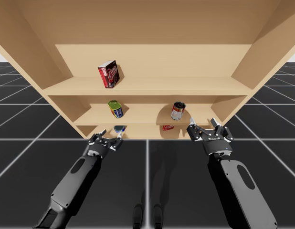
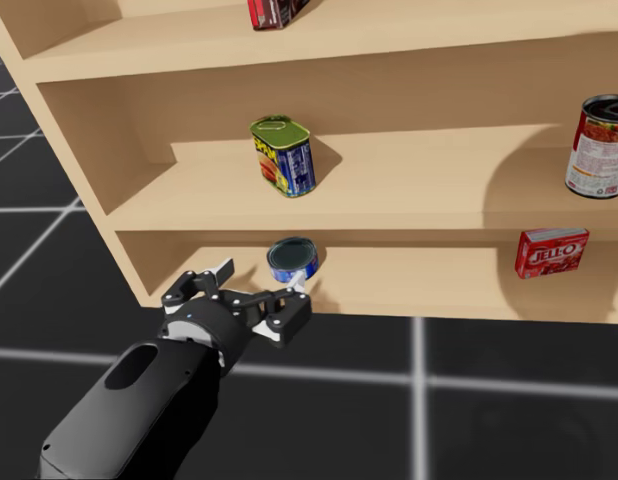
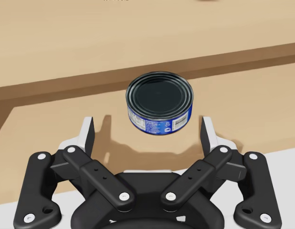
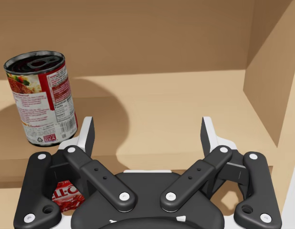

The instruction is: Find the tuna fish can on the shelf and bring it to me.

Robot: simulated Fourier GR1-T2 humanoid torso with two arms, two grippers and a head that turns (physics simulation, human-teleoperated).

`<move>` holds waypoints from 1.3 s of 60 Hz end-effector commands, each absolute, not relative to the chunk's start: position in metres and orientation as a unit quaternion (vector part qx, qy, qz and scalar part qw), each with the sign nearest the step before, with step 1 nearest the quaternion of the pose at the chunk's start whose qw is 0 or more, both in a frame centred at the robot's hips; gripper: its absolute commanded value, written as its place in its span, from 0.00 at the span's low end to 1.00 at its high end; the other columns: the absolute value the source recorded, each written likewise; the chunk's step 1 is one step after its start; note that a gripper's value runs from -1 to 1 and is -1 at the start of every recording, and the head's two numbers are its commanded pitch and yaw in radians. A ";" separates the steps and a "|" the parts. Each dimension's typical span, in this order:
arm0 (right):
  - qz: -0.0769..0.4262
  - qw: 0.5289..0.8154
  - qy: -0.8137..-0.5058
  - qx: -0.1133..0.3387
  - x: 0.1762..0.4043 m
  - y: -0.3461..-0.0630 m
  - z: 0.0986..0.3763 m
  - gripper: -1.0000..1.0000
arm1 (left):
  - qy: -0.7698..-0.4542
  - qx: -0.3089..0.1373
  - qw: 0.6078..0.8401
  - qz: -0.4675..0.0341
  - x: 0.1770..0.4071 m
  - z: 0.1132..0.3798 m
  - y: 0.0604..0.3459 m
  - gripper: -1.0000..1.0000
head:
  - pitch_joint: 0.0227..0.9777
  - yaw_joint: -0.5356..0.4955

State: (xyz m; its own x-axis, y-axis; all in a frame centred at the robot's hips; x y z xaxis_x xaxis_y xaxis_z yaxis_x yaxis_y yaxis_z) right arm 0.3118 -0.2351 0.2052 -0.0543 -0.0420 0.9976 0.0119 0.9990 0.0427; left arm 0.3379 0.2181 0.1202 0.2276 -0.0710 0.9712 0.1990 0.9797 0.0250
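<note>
Flat blue can (image 3: 159,102), of three cans (image 2: 284,156) and two boxes (image 2: 552,252), is stood lid-up, axis vertical. Left gripper (image 1: 110,136), at its six o'clock, and right gripper (image 4: 147,125) are spread.

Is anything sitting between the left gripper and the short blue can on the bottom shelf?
Nothing visible. The short blue round can sits on the wooden shelf, on its bottom board, just ahead of my open left gripper, with only bare board between them.

My glossy black arms (image 1: 66,191) bear oval recesses (image 1: 77,165); the end effectors (image 3: 147,125) have black linkages (image 3: 97,174), silver screws (image 3: 124,196) and white-tipped fingers (image 3: 208,133).
</note>
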 end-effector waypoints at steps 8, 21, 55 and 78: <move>-0.021 0.688 -0.725 0.010 0.312 -0.235 0.205 0.00 | -0.601 -0.050 0.794 -0.084 0.373 0.108 0.203 0.00 | 0.72 0.73; -0.022 0.688 -0.726 0.009 0.312 -0.237 0.205 0.00 | -0.597 -0.043 0.798 -0.073 0.395 0.103 0.194 0.00 | 0.73 0.73; -0.023 0.686 -0.727 0.009 0.312 -0.239 0.206 0.00 | -0.575 -0.049 0.815 -0.064 0.405 0.098 0.191 0.96 | 0.73 0.72; -0.023 0.686 -0.728 0.008 0.312 -0.239 0.207 0.00 | -0.585 -0.075 0.803 -0.083 0.365 0.141 0.192 0.98 | 0.73 0.72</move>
